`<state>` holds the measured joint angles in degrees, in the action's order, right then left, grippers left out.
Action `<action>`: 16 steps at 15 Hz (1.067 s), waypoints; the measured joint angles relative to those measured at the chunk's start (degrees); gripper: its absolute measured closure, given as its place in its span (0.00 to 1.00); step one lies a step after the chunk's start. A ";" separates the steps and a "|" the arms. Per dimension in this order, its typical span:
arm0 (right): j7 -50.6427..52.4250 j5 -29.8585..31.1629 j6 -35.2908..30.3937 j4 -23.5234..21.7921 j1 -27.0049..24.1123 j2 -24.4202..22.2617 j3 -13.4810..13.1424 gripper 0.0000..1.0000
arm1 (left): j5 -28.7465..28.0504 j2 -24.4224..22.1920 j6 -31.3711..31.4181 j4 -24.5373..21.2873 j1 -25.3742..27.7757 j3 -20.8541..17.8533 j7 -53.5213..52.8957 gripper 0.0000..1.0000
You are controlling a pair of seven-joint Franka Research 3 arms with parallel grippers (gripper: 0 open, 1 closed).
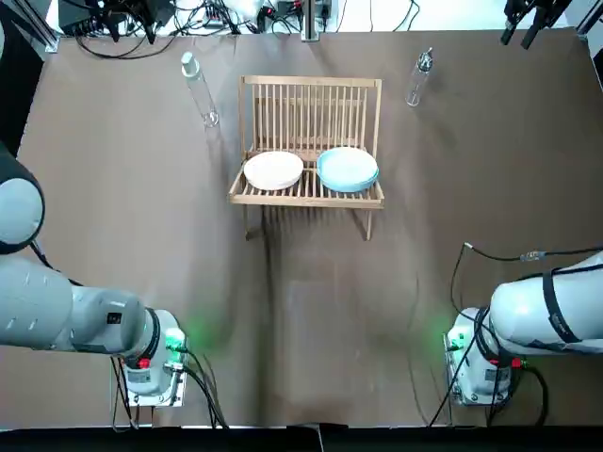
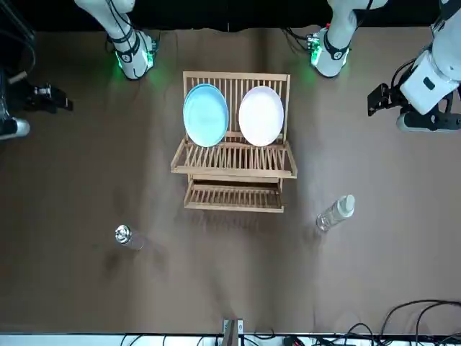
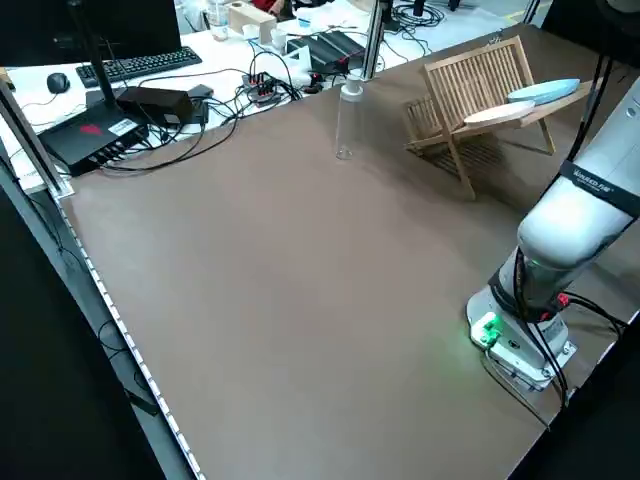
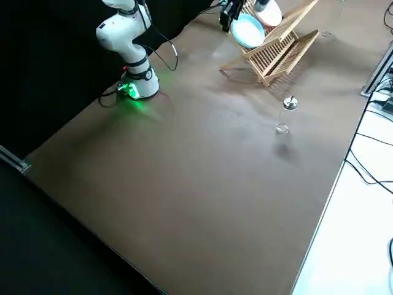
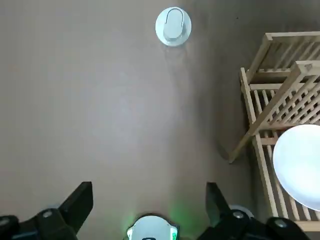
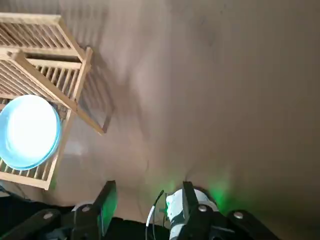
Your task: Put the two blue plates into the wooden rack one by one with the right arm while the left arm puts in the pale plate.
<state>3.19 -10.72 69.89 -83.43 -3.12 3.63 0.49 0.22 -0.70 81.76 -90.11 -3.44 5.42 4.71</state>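
The brown table (image 1: 311, 330) is carrying everything, with the wooden rack (image 1: 311, 94) standing on it, its slatted back on the side away from the robot.

The left arm (image 1: 75, 315) is sitting folded on the robot's side of the rack, well off to its left. The right arm (image 1: 546, 315) is mirroring it, well off to the rack's right. The left gripper (image 5: 149, 186) is hanging high over the bare table, well apart from the rack's left end. Its fingers are spread wide and gripping nothing. The right gripper (image 6: 148, 185) is hanging high off the rack's right end, also with its fingers parted and nothing between them.

Both kinds of plate are resting in the rack, tilted back against its slats. The pale plate (image 1: 273, 170) is occupying the rack's left half. The blue plates (image 1: 349, 169) are leaning together in its right half, just beside the pale one, two rims showing.

A clear bottle with a white cap (image 1: 198, 89) is standing upright beyond the rack's far left corner, apart from it. A clear bottle with a silver cap (image 1: 419, 75) is standing upright off its far right corner.
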 joint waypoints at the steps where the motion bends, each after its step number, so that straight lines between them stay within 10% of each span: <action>1: 0.00 0.00 0.73 0.04 3.04 -0.70 -2.70 0.36 | 0.00 0.00 0.00 0.00 0.00 0.00 0.00 0.00; 6: 0.01 0.45 5.94 -0.94 8.02 -2.30 -4.89 0.07 | 0.17 0.00 0.00 0.00 -0.10 0.14 0.00 0.00; 16: 0.16 7.65 11.54 -6.91 10.11 -6.02 -4.85 0.00 | 0.80 0.00 0.00 0.01 -0.14 0.15 0.00 0.00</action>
<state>3.35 -3.07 81.43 -90.35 6.99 -2.39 -4.35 1.02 -0.70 81.76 -90.09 -3.59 5.57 4.71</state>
